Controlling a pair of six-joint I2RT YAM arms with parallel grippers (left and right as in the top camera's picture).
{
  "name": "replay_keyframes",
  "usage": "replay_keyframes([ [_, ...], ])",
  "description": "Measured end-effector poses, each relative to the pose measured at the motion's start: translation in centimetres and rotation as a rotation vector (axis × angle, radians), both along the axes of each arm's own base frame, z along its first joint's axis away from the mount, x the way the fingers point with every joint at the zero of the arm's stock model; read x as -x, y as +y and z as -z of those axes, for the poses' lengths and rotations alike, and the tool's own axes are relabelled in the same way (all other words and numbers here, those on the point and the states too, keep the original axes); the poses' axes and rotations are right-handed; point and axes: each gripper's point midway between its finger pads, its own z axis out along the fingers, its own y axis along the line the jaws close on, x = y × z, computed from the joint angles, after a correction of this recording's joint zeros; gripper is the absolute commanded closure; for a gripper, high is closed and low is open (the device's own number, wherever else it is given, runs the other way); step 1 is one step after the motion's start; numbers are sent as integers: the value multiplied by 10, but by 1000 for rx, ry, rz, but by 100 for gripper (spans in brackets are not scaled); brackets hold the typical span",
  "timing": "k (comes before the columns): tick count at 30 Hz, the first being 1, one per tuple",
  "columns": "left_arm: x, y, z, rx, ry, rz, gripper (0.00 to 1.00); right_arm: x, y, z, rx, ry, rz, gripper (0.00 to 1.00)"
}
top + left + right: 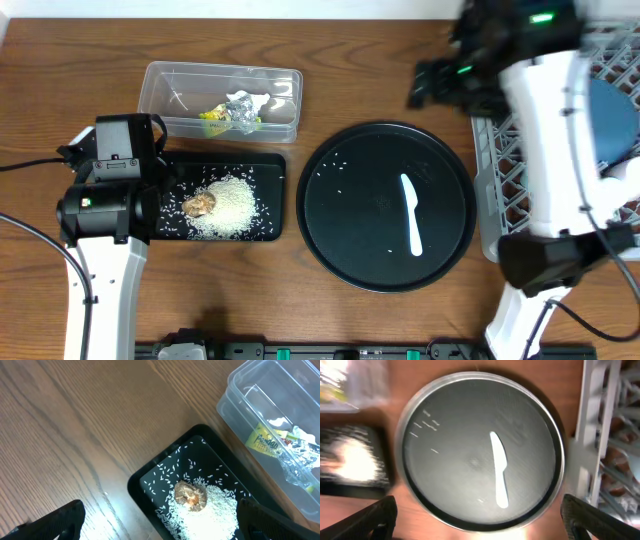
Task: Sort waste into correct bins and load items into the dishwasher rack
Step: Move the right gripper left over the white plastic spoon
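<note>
Overhead, white knife lies unobstructed on round black tray, between grey rack and shallow black tray; its long axis runs near-to-far, slightly tilted. Empty, left jaws and right jaws both gape.

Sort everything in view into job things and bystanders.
Job: clear plastic rectangular tub, yellow-green wrapper, crumpled silver foil, shallow black rectangular tray, loose white rice, small brown food lump, white knife, grey lattice rack, dark-blue plate.
Lying about: large round black tray, brown wooden table.
</note>
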Motion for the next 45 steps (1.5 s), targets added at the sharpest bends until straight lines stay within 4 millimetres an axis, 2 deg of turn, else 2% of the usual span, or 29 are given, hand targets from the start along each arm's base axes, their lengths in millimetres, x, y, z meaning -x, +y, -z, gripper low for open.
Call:
replay_keyframes([
  [5,0,0,0,-2,0,-2,2,34,21,46,241,106,22,1],
  [10,0,0,0,-2,0,-2,2,54,14,76,352,185,59,1],
  [17,0,0,0,-3,0,-2,2,60,18,113,320,252,-42,1],
  [21,0,0,0,-3,0,-2,2,64,32,137,229,289,-120,2],
  [25,0,0,0,-2,0,-2,2,81,35,155,179,361,-169,3],
  [28,0,0,0,-2,0,-2,2,98,31,163,168,396,-183,1],
  [30,0,0,0,-3,0,-2,2,109,25,161,162,385,-180,1],
  [37,0,1,0,-3,0,-2,2,116,14,140,53,123,-195,1],
  [40,0,0,0,-3,0,-2,2,116,15,152,39,90,-213,1],
  [45,0,0,0,-2,0,-2,2,115,15,187,48,110,-223,4],
])
